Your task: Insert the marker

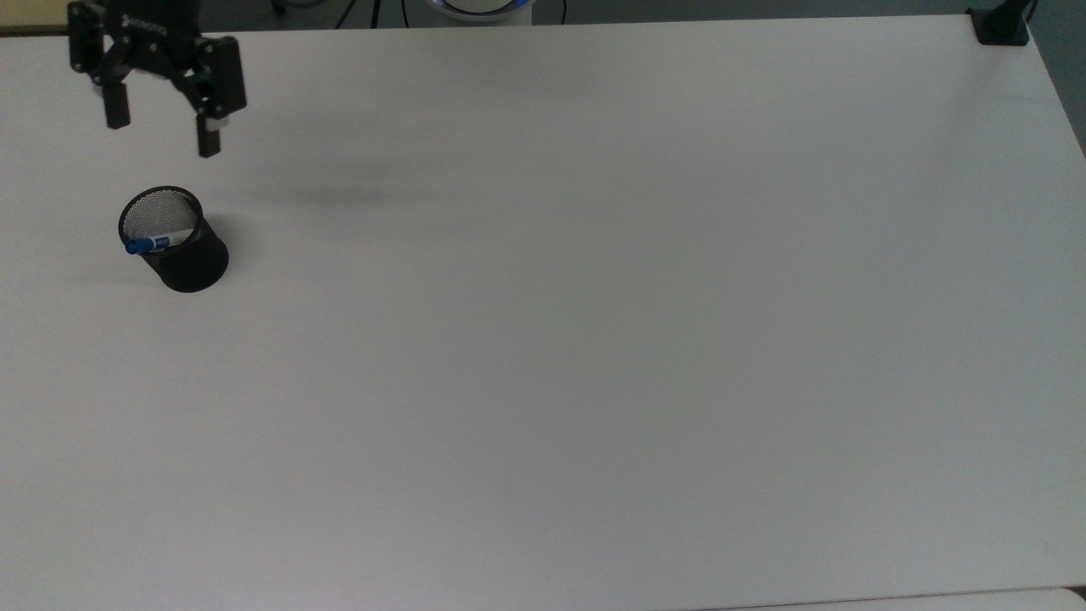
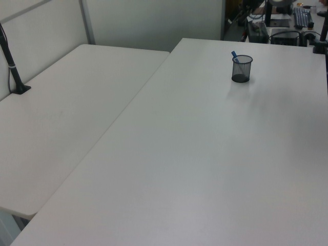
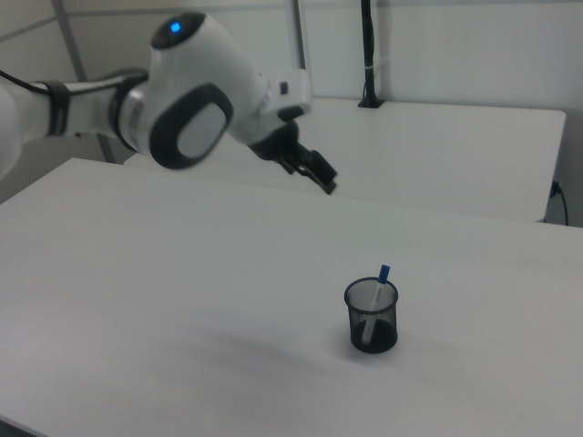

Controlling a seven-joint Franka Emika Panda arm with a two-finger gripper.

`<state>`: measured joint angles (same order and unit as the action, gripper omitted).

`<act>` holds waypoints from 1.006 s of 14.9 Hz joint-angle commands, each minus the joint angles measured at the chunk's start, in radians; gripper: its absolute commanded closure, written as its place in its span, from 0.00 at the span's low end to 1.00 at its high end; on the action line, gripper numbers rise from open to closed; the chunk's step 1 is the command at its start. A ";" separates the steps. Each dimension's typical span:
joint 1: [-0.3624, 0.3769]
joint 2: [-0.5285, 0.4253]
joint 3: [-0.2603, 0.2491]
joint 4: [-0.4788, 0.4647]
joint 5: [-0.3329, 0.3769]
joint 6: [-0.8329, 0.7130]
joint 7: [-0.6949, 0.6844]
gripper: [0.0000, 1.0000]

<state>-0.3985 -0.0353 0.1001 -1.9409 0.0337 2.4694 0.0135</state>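
The marker (image 1: 157, 243) stands inside the black mesh cup (image 1: 188, 259), its blue end leaning over the rim at the top view's left. In the left view the marker (image 2: 234, 55) pokes out of the cup (image 2: 241, 69), and in the right view the marker (image 3: 376, 294) leans in the cup (image 3: 372, 317). My gripper (image 1: 161, 131) hangs open and empty well above and behind the cup, near the top view's upper left corner. In the right view my gripper (image 3: 319, 173) is raised high over the table, left of the cup.
The white table (image 1: 594, 339) is bare around the cup. A black clamp post (image 1: 1001, 25) sits at the top view's far right corner. A second white table (image 2: 61, 113) adjoins at the left view's left, with a black post (image 2: 13, 66).
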 commanded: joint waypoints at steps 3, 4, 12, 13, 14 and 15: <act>0.164 -0.006 -0.032 0.184 0.005 -0.496 0.078 0.00; 0.194 -0.008 -0.048 0.200 0.005 -0.554 0.079 0.00; 0.365 0.011 -0.151 0.223 -0.056 -0.646 0.068 0.00; 0.366 0.024 -0.145 0.224 -0.105 -0.645 0.060 0.00; 0.366 0.034 -0.143 0.232 -0.136 -0.638 0.046 0.00; 0.366 0.052 -0.142 0.258 -0.147 -0.636 0.031 0.00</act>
<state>-0.0537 -0.0308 -0.0273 -1.7399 -0.0511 1.8419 0.0832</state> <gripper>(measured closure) 0.000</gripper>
